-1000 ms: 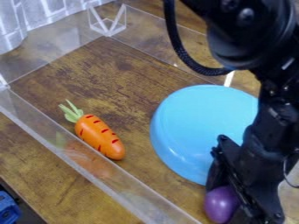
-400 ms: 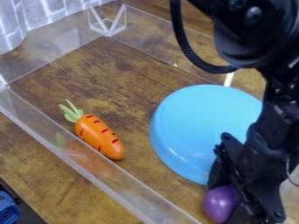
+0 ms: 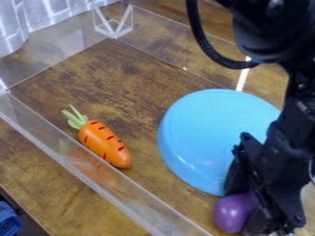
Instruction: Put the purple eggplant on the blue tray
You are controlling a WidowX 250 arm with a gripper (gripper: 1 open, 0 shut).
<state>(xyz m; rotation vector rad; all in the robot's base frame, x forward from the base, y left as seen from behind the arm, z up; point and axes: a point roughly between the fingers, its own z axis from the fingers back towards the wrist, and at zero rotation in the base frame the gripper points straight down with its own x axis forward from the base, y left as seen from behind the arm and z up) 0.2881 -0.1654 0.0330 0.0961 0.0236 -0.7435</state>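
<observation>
The purple eggplant [image 3: 233, 214] lies on the wooden table at the bottom right, just in front of the blue tray's near rim. Only its rounded left part shows; the rest is behind my gripper. The blue tray [image 3: 207, 129] is a large round light-blue dish at the right, partly covered by my black arm. My gripper [image 3: 264, 205] hangs down over the eggplant, its black fingers right against it. I cannot tell whether the fingers are shut on it.
An orange carrot [image 3: 103, 142] with a green top lies left of the tray. A clear plastic wall [image 3: 74, 138] runs along the front left edge, and a clear container [image 3: 113, 18] stands at the back.
My arm has shifted slightly to the right over the eggplant. The eggplant, tray and carrot have not moved.
</observation>
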